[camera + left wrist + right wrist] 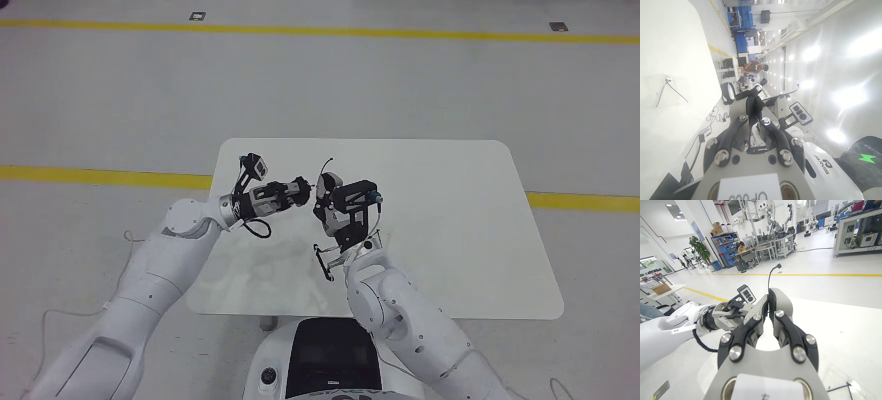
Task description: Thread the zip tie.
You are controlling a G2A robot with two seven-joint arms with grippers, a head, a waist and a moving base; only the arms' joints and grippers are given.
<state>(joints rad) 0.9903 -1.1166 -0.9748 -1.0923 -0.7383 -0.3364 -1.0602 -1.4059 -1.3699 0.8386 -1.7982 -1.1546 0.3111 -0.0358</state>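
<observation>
We log a white worktop [450, 220] with rounded corners on a pale grey floor [120, 100], with yellow floor lines [300, 31] beyond its far edge. Behind are blue shelving [725, 245], a potted plant [697, 245], workbenches [770, 251], a metal-frame rack [859, 228] and ceiling lights [678, 216].

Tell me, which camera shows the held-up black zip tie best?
The right wrist view: the zip tie rises close up from the shut right claw, its head plain against the floor. In the top view it is a thin curve; in the left wrist view, a curved end farther off.
</observation>
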